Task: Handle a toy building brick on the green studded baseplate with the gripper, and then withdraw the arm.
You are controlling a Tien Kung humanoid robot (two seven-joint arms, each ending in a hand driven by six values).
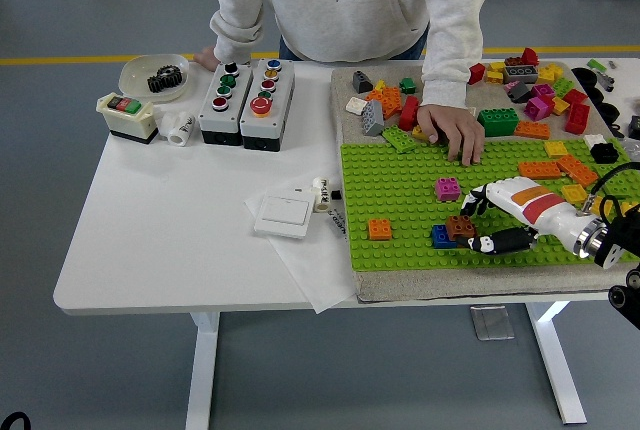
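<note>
Fingers (478,200) of the right robot hand (478,222) curl in around the brown brick (461,227), thumb low on its near side, upper fingers just off its far top corner, and whether they truly pinch it or merely touch is too close to call. That brown brick sits raised, partly on top of a blue brick (442,237) on its left. Here's the danger: the two are jammed together, so a pull could drag the blue one along or pop both loose. Studs grip hard too, and a straight lift with a shallow fingertip hold may just slip off the top. A sideways tug could shift the whole baseplate on its mat, though the person's hand (452,131) rests on the far edge and seems to steady it. The pink brick (447,188) stands near the upper fingers, so a wide retreat might clip it. An orange brick (380,229) sits well clear to the left. No left arm in sight.
</note>
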